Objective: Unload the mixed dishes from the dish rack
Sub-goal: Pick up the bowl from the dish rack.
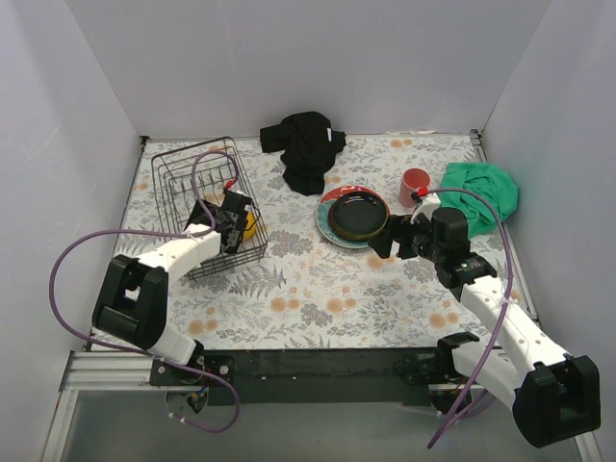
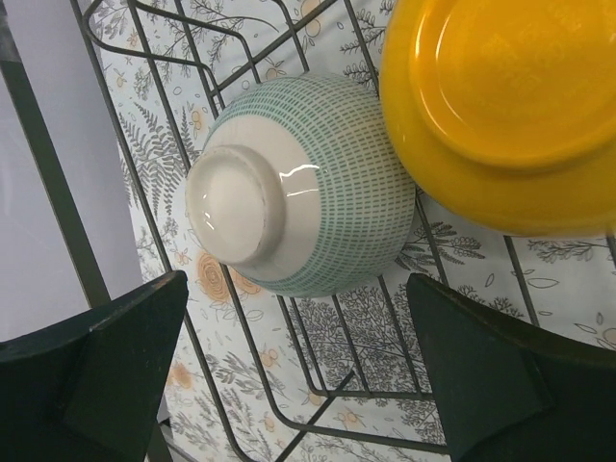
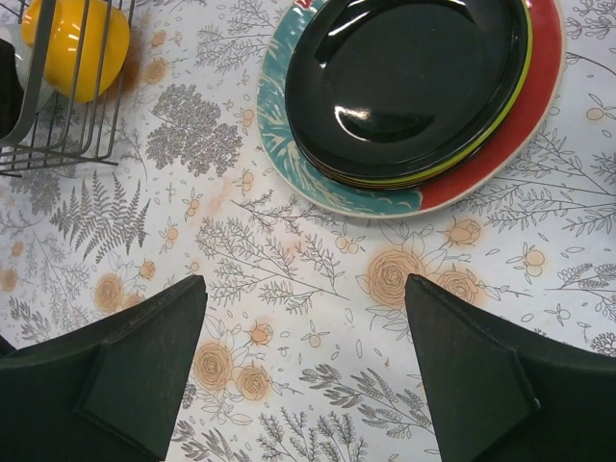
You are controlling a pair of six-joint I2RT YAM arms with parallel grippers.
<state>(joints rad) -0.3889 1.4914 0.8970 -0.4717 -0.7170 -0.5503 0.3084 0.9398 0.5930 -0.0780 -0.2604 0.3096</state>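
Observation:
The black wire dish rack (image 1: 192, 183) stands at the left of the table. My left gripper (image 1: 231, 217) is open inside it. In the left wrist view a white bowl with a green dashed pattern (image 2: 298, 188) lies on the rack wires (image 2: 241, 337) just beyond my open fingers (image 2: 106, 375), with an orange bowl (image 2: 510, 106) beside it; the orange bowl also shows in the top view (image 1: 248, 225). A stack of plates, black on top (image 1: 357, 214) over a red and teal patterned one, lies mid-table. My right gripper (image 1: 397, 241) is open and empty just near the stack (image 3: 409, 87).
A pink-red cup (image 1: 415, 185) stands right of the plates, next to a green cloth (image 1: 481, 192). A black cloth (image 1: 308, 144) lies at the back. The rack and orange bowl (image 3: 77, 43) show at the right wrist view's top left. White walls enclose the flowered tablecloth (image 1: 318, 298).

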